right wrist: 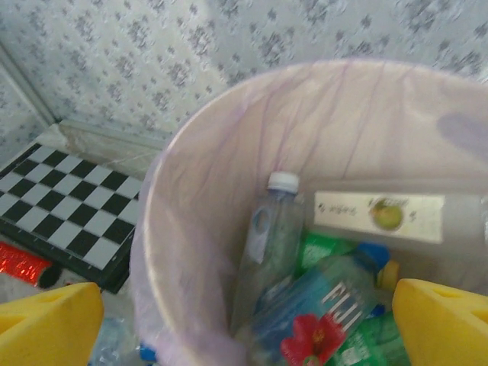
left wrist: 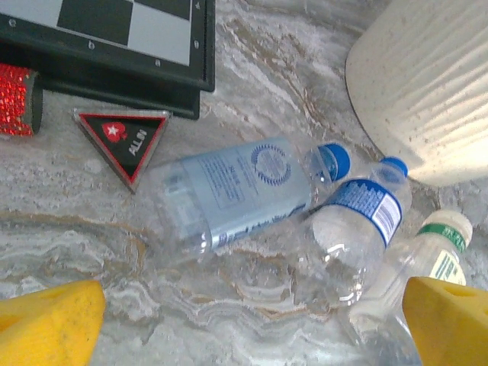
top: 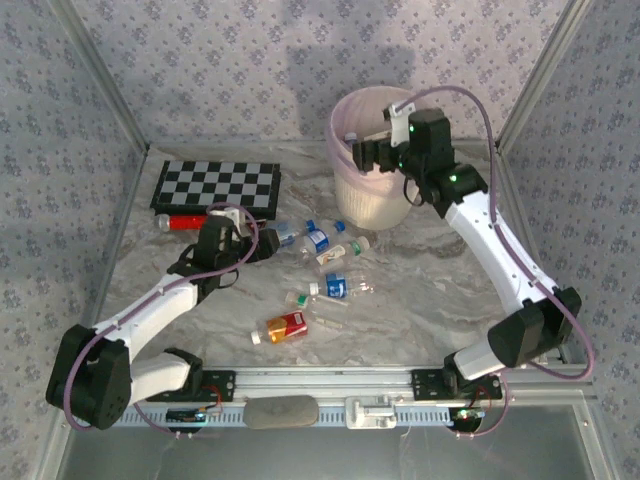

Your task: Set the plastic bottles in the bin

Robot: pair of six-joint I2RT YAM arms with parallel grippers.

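The right claw is hovering with its fingers spread apart and empty above the bin, with several bottles lying inside just below it. The left claw is hanging wide apart and empty over the tabletop, loose bottles lying just ahead of its fingers, the chessboard beyond them.

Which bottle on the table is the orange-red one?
The orange-red bottle, lying on its side closest to the near edge of the table. The clear bottles beyond it carry blue or green labels.
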